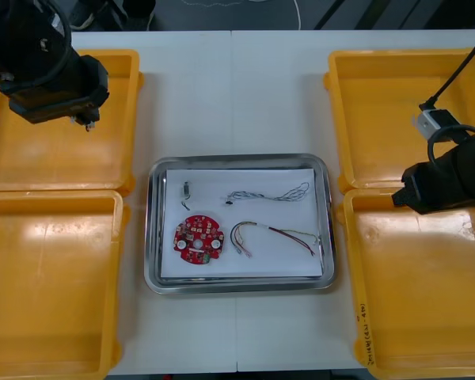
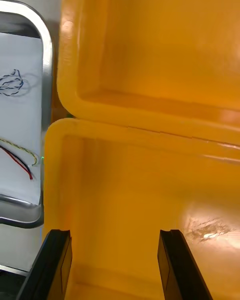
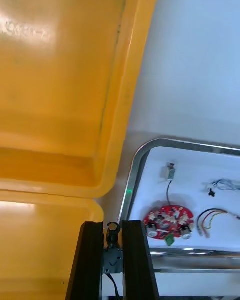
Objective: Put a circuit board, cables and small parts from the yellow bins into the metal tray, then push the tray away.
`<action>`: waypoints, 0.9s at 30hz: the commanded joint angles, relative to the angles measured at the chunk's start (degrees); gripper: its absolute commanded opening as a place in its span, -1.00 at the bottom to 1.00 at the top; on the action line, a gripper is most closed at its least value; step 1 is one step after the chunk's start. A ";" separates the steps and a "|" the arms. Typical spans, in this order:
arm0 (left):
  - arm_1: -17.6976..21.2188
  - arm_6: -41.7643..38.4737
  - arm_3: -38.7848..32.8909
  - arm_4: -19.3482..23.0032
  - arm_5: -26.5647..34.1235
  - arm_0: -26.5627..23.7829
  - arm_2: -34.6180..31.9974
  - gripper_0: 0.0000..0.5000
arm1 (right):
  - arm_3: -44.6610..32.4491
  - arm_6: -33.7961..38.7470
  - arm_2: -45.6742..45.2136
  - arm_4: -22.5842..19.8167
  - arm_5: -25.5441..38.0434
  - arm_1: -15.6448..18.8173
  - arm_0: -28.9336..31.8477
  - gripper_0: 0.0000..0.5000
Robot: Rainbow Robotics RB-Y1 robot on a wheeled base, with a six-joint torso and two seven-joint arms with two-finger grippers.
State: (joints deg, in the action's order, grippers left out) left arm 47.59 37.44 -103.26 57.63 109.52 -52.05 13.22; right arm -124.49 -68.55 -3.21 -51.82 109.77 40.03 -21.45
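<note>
The metal tray (image 1: 237, 161), white inside, holds a round red circuit board (image 1: 198, 237), a twisted blue and white cable (image 1: 269, 192), a red and yellow cable (image 1: 281, 235) and a small metal part (image 1: 186, 190). My left gripper (image 1: 85, 120) hangs over the right edge of the far left yellow bin (image 1: 55, 150). In the left wrist view its fingers (image 3: 92, 250) stand a narrow gap apart, shut on a small metal part (image 3: 113, 228). My right gripper (image 2: 115, 237) is open with nothing between its fingers, over the near right bin (image 1: 419, 301) by its far left corner.
The near left bin (image 1: 47, 277) and far right bin (image 1: 396, 119) show bare floors. Bare table lies beyond the tray toward the far edge. A grey connector and black cable (image 1: 431, 119) on the right arm hang over the far right bin.
</note>
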 commanded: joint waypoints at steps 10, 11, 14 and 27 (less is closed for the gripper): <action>-7.77 -8.26 -4.58 -4.45 0.48 -2.26 2.16 -1.00 | -2.68 1.84 -1.27 4.62 0.23 2.42 5.19 1.00; -9.00 -8.35 -4.58 -5.25 0.48 -2.26 2.16 -1.00 | -2.68 1.84 -1.36 5.06 0.23 2.25 5.37 1.00; -11.81 -8.18 -4.58 -7.88 0.48 -2.26 2.51 -1.00 | -2.68 1.67 -1.36 6.03 0.23 1.98 5.63 1.00; -20.69 -7.65 1.75 -15.97 0.48 -6.04 10.95 -1.00 | -2.77 1.93 -1.27 9.54 0.23 -0.74 5.89 1.00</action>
State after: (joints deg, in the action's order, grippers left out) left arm 29.98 26.01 -103.10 43.35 109.55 -54.08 22.51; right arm -125.37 -66.68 -3.21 -43.32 109.77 40.03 -16.25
